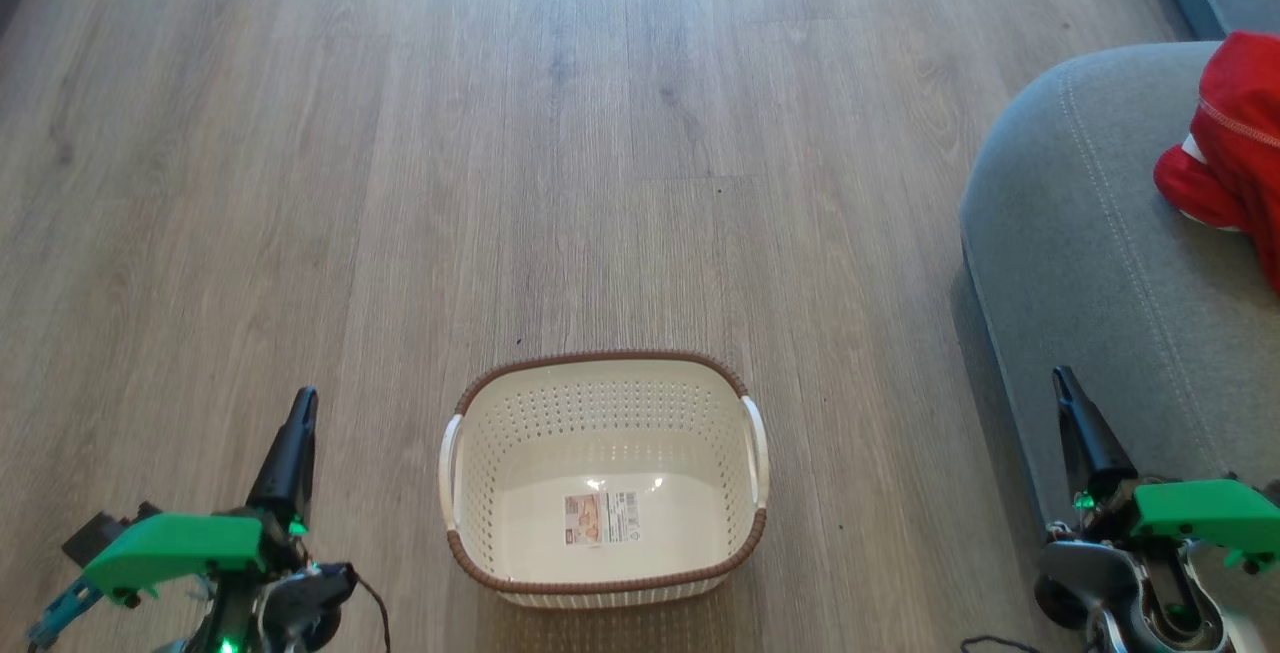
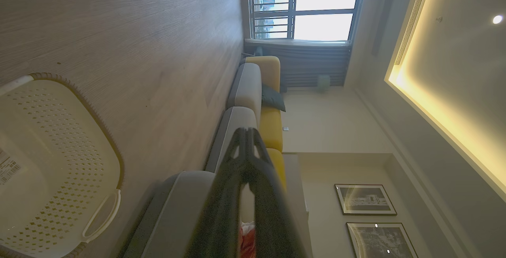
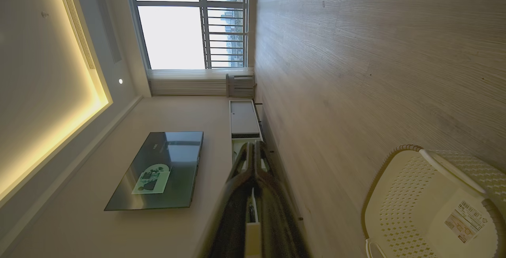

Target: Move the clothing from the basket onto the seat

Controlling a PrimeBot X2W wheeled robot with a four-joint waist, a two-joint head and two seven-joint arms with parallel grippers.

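Lying well beyond right pincer (image 1: pixel 1063 379): clothing (image 1: pixel 1236 145).

The basket (image 1: pixel 600 413) is cream with rows of small perforations, a brown woven-look rim (image 1: pixel 600 356), white handles (image 1: pixel 755 443) and a pale printed sticker (image 1: pixel 601 518) on its bottom. The clothing (image 1: pixel 1235 133) is bright red with a white patch and pale hem stitching. The seat (image 1: pixel 1080 253) is grey with pale stitch lines; the wooden floor (image 1: pixel 400 133) is grey-brown wood grain.
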